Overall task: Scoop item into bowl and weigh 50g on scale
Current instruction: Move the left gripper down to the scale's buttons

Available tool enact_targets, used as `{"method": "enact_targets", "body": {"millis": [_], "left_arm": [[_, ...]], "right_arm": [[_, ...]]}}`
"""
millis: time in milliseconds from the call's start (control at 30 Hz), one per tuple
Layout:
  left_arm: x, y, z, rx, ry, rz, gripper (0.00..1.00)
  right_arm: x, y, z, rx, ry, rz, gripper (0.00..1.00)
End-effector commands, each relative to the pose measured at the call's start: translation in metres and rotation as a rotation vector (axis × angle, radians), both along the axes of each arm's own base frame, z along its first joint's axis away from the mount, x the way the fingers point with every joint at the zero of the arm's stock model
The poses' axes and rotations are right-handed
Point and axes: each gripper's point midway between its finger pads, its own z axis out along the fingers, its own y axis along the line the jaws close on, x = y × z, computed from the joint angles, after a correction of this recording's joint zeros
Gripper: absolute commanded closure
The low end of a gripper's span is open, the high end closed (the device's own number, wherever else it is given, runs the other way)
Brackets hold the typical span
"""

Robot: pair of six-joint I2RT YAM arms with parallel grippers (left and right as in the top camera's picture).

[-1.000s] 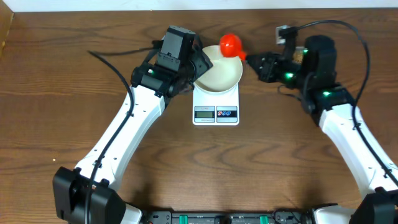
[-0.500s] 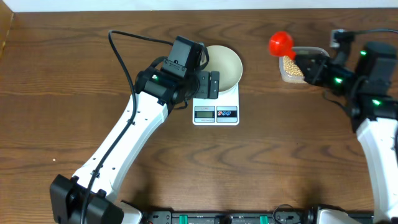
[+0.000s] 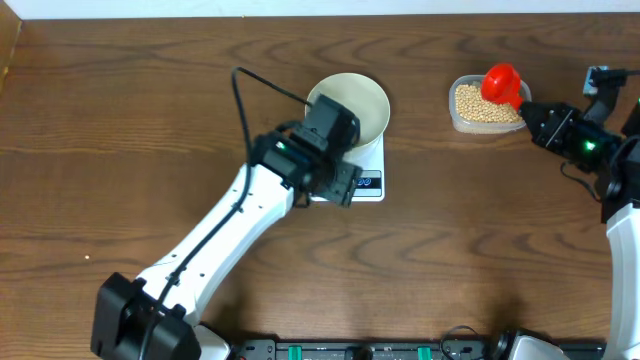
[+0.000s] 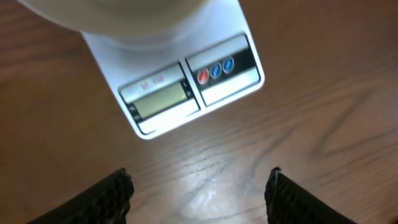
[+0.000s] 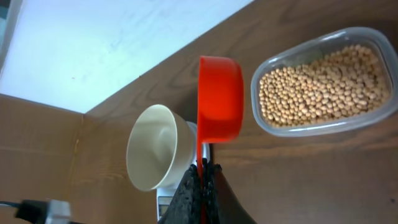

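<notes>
The white bowl (image 3: 362, 103) stands on the white scale (image 3: 372, 160); its inside looks bare, also in the right wrist view (image 5: 155, 146). The scale's display and buttons show in the left wrist view (image 4: 186, 87). Tan beans (image 3: 480, 103) fill a clear tub (image 3: 459, 120) at the back right, also in the right wrist view (image 5: 320, 90). My right gripper (image 3: 535, 118) is shut on the handle of a red scoop (image 3: 500, 84), held over the tub; the scoop (image 5: 219, 99) is tilted on its side. My left gripper (image 4: 198, 186) is open and empty, above the table just in front of the scale.
A black cable (image 3: 265, 88) loops from the left arm near the bowl. A white wall edge runs along the table's back (image 3: 300, 8).
My right gripper carried the red scoop from over the bowl rightward to above the tub. My left arm left the bowl's side and moved forward over the scale's front.
</notes>
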Motion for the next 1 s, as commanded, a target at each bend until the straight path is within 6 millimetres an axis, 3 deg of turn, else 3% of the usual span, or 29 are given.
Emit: {"method": "enact_targets", "body": {"millis": [0, 167, 300, 500, 733, 967], "left_arm": [[-0.014, -0.005, -0.009, -0.001, 0.018, -0.052, 0.43], [-0.010, -0.011, -0.022, -0.033, 0.001, -0.007, 0.61], [0.000, -0.018, -0.030, -0.086, -0.035, 0.042, 0.92], [0.011, -0.016, -0.049, -0.118, -0.084, 0.140, 0.93], [0.021, -0.013, -0.050, -0.095, -0.129, 0.161, 0.93], [0.022, -0.017, -0.071, -0.072, -0.101, 0.155, 0.93]], "right_arm": [[-0.004, 0.004, 0.008, -0.003, -0.019, 0.034, 0.99], [-0.005, 0.004, 0.007, -0.015, -0.020, 0.042, 0.99], [-0.005, 0.003, 0.005, -0.028, -0.021, 0.041, 0.99], [-0.008, 0.003, 0.001, -0.065, -0.020, 0.063, 0.99], [-0.011, 0.000, -0.006, -0.080, 0.010, 0.051, 0.99], [-0.013, 0.001, -0.008, -0.076, 0.022, 0.051, 0.99]]}}
